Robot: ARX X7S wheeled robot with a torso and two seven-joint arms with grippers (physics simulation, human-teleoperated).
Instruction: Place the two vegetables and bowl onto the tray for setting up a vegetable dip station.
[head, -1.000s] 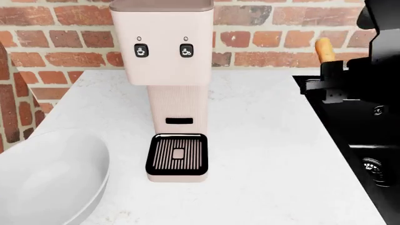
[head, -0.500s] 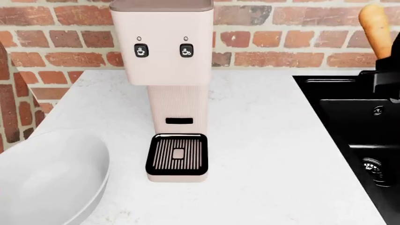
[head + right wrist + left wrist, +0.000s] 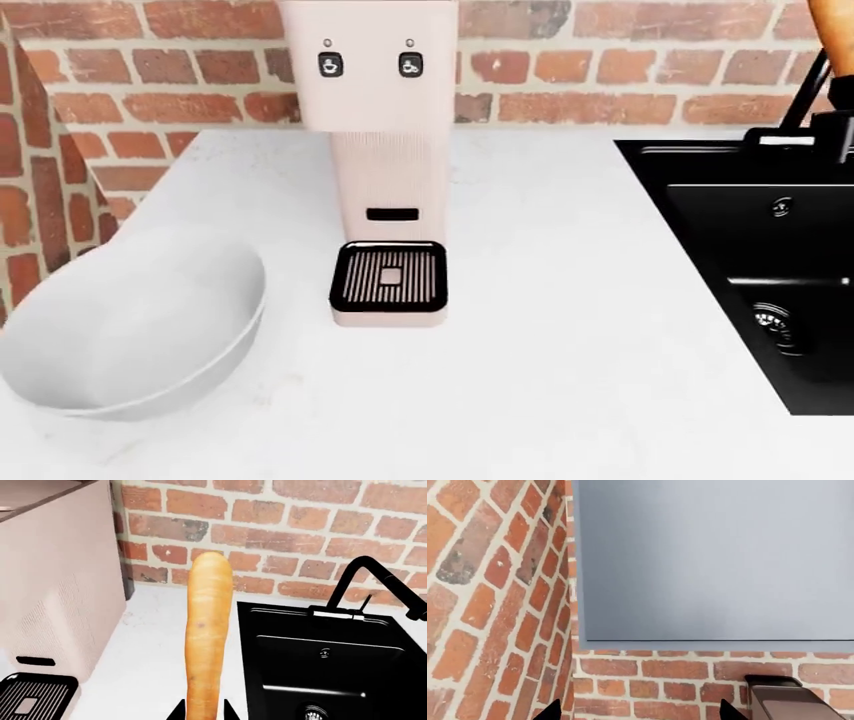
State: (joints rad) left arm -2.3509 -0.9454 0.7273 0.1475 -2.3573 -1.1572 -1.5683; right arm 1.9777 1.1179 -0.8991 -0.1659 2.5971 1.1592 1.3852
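Gripping carrot (right hand).

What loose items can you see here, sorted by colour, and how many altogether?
Orange: 1, the carrot, held upright between the right arm's fingers
White: 1, the bowl, on the counter beside the coffee machine
Total: 2

A large flat grey panel fills the upper right of the frame. Red brick wall runs down the left and along the bottom. Two dark fingertips poke up, well apart, at the bottom edge. A brownish machine top sits in the lower right.
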